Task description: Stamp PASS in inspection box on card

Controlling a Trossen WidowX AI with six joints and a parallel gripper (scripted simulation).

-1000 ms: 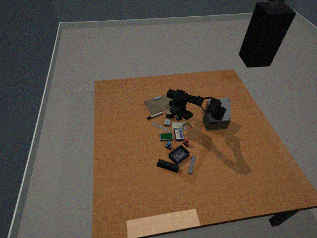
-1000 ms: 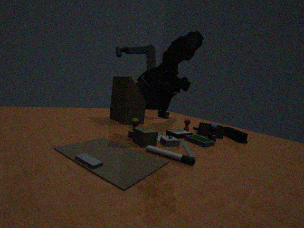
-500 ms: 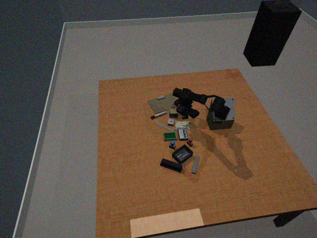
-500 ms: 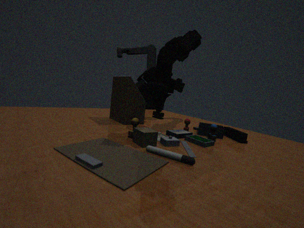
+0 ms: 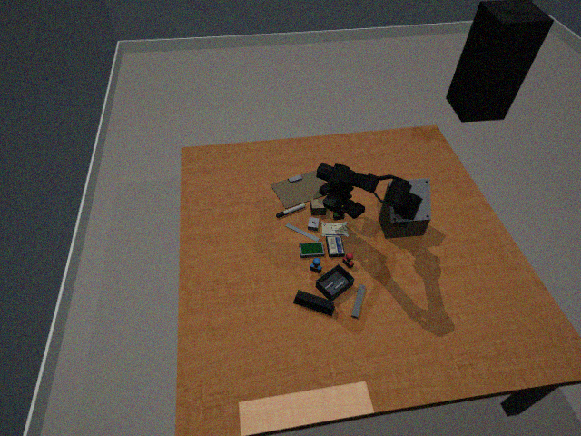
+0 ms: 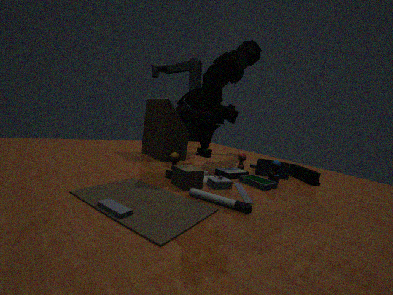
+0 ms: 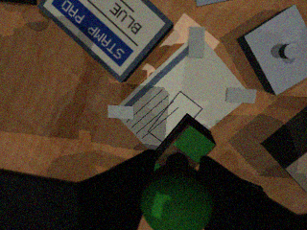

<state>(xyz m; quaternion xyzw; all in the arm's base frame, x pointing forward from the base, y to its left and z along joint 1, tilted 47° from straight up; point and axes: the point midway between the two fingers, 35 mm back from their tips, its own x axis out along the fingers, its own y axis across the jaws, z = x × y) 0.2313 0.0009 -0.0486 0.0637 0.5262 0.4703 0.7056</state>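
Observation:
My gripper (image 5: 338, 212) (image 6: 205, 145) (image 7: 177, 161) is shut on the green-knobbed stamp (image 5: 338, 216) (image 6: 204, 152) (image 7: 177, 206). The stamp is held in the air; its dark base with a green top patch overlaps the card's near corner in the wrist view. The white card (image 5: 328, 232) (image 7: 211, 81) is taped to the bench. Its outlined box (image 7: 191, 101) is partly covered by the stamp and by shadow; I make out no print in it. The green ink pad (image 5: 311, 249) (image 6: 257, 181) lies open, beside a STAMP PAD lid (image 5: 335, 245) (image 6: 231, 172) (image 7: 103, 43). The stamp's underside is hidden.
A knobbed grey block (image 5: 313, 223) (image 6: 219, 183) (image 7: 269, 62) and a tan block (image 5: 318, 207) (image 6: 187, 178) stand near the card. Red (image 5: 349, 257) (image 6: 242, 157), blue (image 5: 316, 262) (image 6: 276, 163) and yellow-knobbed (image 6: 174, 156) stamps stand around. A marker (image 5: 293, 210) (image 6: 215, 197) and black tray (image 5: 321, 286) lie farther out.

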